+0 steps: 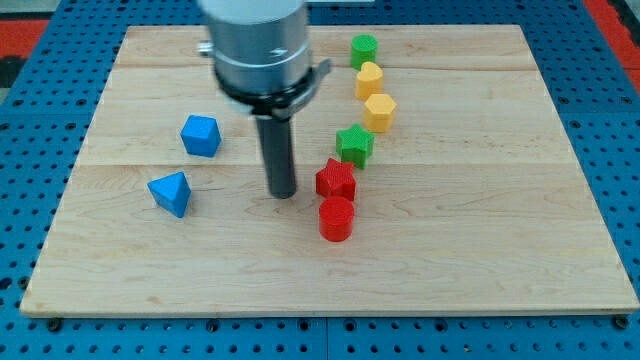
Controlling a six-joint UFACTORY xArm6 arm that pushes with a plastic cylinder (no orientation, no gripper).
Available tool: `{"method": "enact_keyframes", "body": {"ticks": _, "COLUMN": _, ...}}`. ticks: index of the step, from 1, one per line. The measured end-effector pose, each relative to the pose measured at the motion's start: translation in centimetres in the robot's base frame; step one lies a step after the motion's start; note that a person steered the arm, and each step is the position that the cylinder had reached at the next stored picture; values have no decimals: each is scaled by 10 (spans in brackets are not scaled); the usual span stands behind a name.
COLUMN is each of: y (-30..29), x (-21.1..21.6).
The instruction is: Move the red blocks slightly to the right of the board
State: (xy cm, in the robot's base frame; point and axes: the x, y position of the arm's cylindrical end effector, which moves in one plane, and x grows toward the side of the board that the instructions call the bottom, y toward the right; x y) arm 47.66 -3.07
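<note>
**A:** Where do the task's blocks sit?

**B:** Take the red star-shaped plastic block as the landmark. It lies near the middle of the pale wooden board. The red cylinder-shaped plastic block is just below it toward the view's bottom, touching or nearly so (I cannot tell which).

**A:** And your tip?

**B:** My tip rests on the wood just beside the red star, on the view's left, with a narrow gap showing. There is no pincer here to be apart or together; the arm ends in a plain dark rod.

**A:** So how to push well?

**B:** I judge a short straight slide toward the view's right would carry the star. The tip stands about level with the star's lower half, so it may catch that half and turn the block; lining up with its centre first seems wiser. The cylinder sits lower than the tip's line and would probably need its own pass.

**A:** Anything in the way?

**B:** The green star-shaped block sits just above the red star, slightly right, so a push drifting upward could nudge it. Further up run a yellow hexagonal block, a second yellow block and a green cylinder-like block. Well left of the red star are a blue cube-like block and a blue triangular block (out of harm's way).
</note>
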Motion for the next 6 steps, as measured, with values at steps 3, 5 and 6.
{"method": "enact_keyframes", "body": {"ticks": 3, "y": 23, "x": 11}}
{"method": "enact_keyframes", "body": {"ticks": 5, "y": -10, "x": 40}}
{"method": "enact_keyframes", "body": {"ticks": 6, "y": -18, "x": 54}}
